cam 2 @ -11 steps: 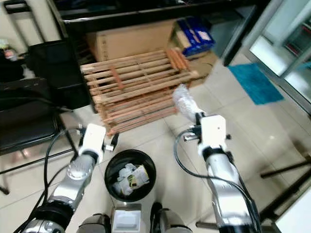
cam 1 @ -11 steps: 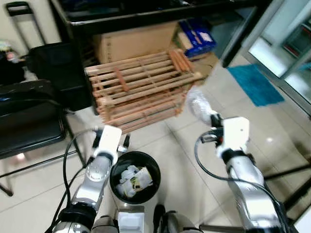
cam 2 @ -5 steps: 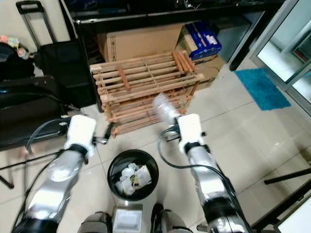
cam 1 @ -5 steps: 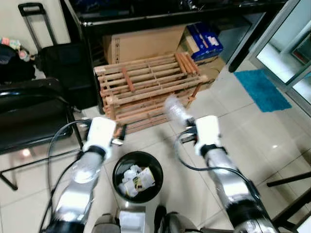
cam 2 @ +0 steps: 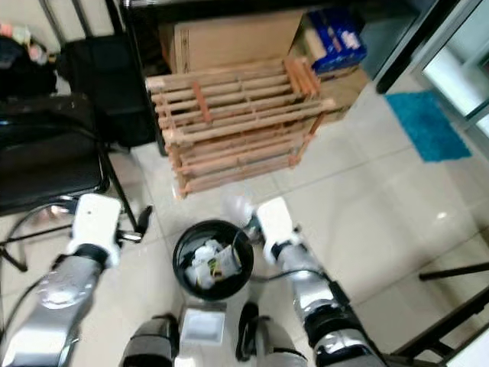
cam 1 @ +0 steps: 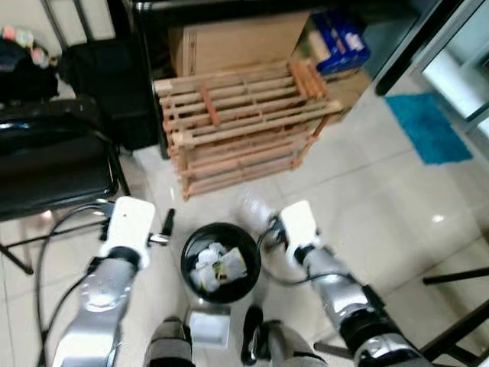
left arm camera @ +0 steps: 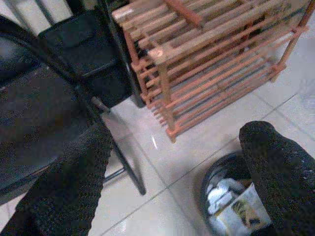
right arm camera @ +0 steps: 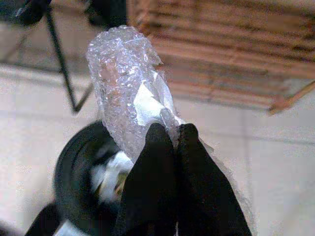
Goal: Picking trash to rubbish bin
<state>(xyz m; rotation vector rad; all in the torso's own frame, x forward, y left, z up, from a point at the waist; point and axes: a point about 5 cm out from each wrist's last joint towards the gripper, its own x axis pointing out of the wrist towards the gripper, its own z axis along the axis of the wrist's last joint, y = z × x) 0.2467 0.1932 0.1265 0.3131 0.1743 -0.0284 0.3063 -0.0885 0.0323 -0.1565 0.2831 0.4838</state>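
Right gripper [right arm camera: 167,140] clamped on bubble wrap [right arm camera: 129,83], held just beside rim of black rubbish bin [cam 1: 221,261]; roll's long axis pointing up and away toward wooden rack [cam 1: 244,122]. Left gripper [left arm camera: 172,162] spread apart, left of bin

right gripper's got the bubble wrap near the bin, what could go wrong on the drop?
1. The bubble wrap in the right gripper sits beside the bin rim, not over its opening; released now it may land on the floor.
2. The bin already holds crumpled trash, so a light, bulky piece could bounce or roll out.
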